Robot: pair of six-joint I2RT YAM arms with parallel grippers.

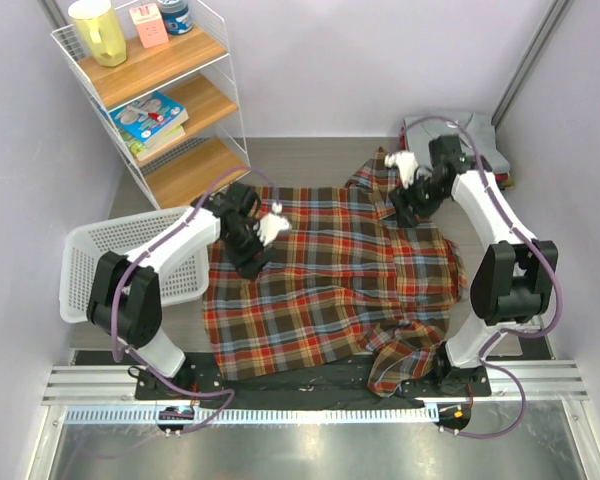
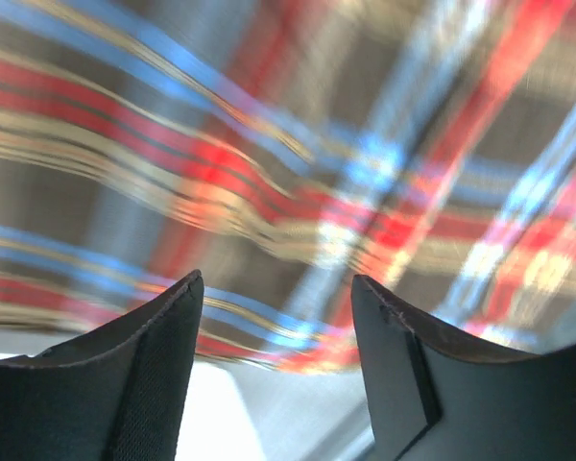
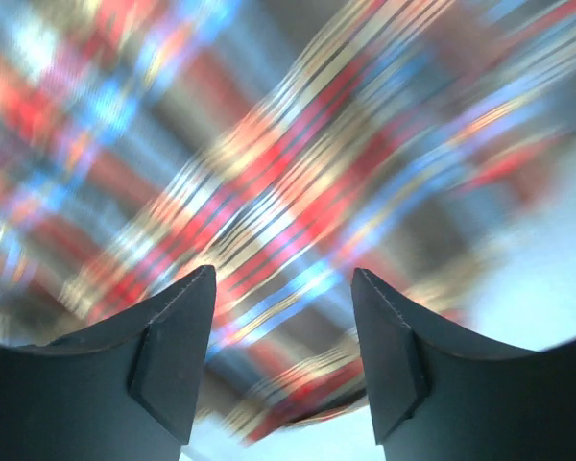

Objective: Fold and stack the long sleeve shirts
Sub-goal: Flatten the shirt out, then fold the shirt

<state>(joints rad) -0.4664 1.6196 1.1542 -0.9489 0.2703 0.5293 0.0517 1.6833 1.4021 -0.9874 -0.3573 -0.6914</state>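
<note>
At the middle of the counter (image 1: 310,160), between the two arms, lies one plaid flannel shirt (image 1: 330,290), spread mostly flat: red, dark green-brown and cream checks crossed by thin blue lines, rumpled along its back edge, with one part bunched at the near right beside the base of the right arm (image 1: 485,200). In the back right corner sits one pile of folded shirts (image 1: 465,135), grey on top, partly hidden behind that arm and well apart from the left arm (image 1: 170,250). Only the top view gives this layout, and with it one white basket (image 1: 90,265) just beside the plaid shirt's left edge and one shelf rack (image 1: 160,100) with three wooden shelves at the back left. It places the left jaws low over the shirt's back left part and the right jaws over its back right part, yet does not show their gap. The two wrist views do: in each, the pair of dark jaws stands moderately parted with nothing between, and blurred plaid cloth fills the frame beyond them; each also catches a pale strip past the cloth's edge near the bottom
</note>
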